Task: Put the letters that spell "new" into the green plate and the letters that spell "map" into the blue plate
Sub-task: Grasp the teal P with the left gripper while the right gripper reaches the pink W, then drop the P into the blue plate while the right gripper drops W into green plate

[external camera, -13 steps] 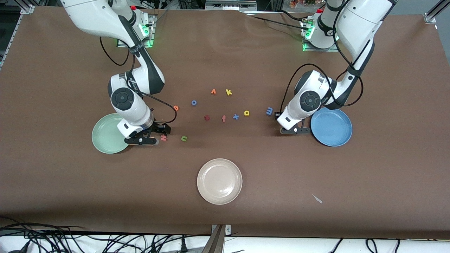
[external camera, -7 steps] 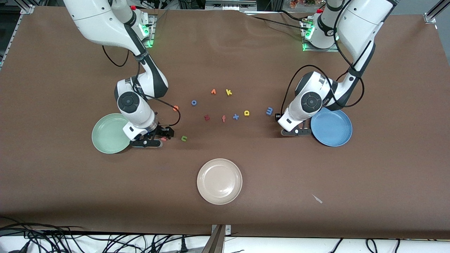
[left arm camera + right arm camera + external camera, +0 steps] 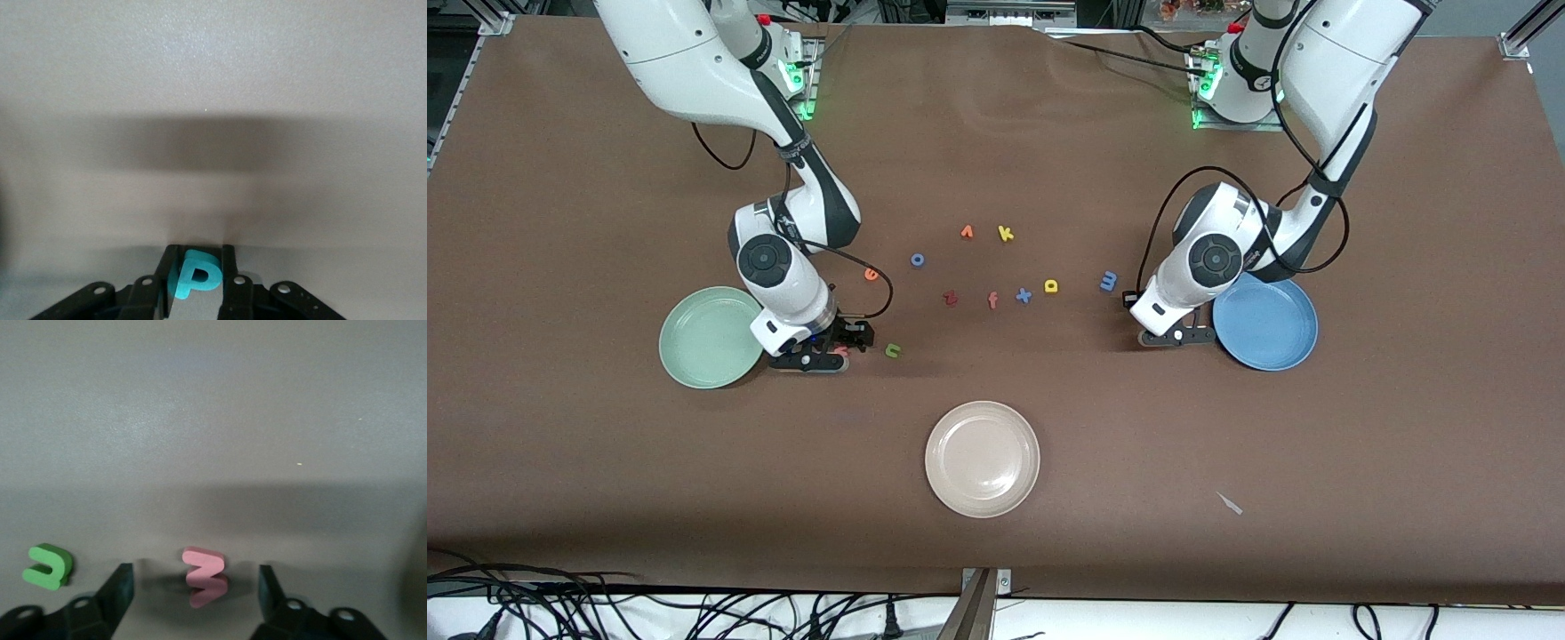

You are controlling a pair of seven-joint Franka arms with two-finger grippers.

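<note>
Cream-white plate (image 3: 983, 459): nearest the front camera, midway along the brown table (image 3: 560, 444), nothing in it.

Green plate (image 3: 710, 337): toward the right arm's end, nothing in it.

Right gripper (image 3: 811, 360): low at the table, just beside the green plate's rim. Fingers (image 3: 119, 590) spread apart, one on each side of the salmon "w" (image 3: 203, 571), gaps visible on both sides, no contact. Letter flat on the table in the right wrist view, almost hidden under the gripper in the front view.

Green "n" (image 3: 893, 352): flat on the table just beside the right gripper, on its side away from the green plate.

Blue plate (image 3: 1264, 321): toward the left arm's end, nothing in it.

Left gripper (image 3: 1176, 335): low at the table, beside the blue plate's rim. Fingers (image 3: 229, 283) closed on the teal "p" (image 3: 194, 276), letter clamped between the pads.

Farther from the camera, in the middle of the table: blue "m" (image 3: 1108, 282), yellow "a" (image 3: 1051, 285), blue "x" (image 3: 1024, 295), salmon "f" (image 3: 992, 300), dark red letter (image 3: 950, 298), orange "e" (image 3: 871, 274).

Farther still: blue round letter (image 3: 917, 260), orange pointed letter (image 3: 967, 232), yellow "k" (image 3: 1006, 233).
</note>
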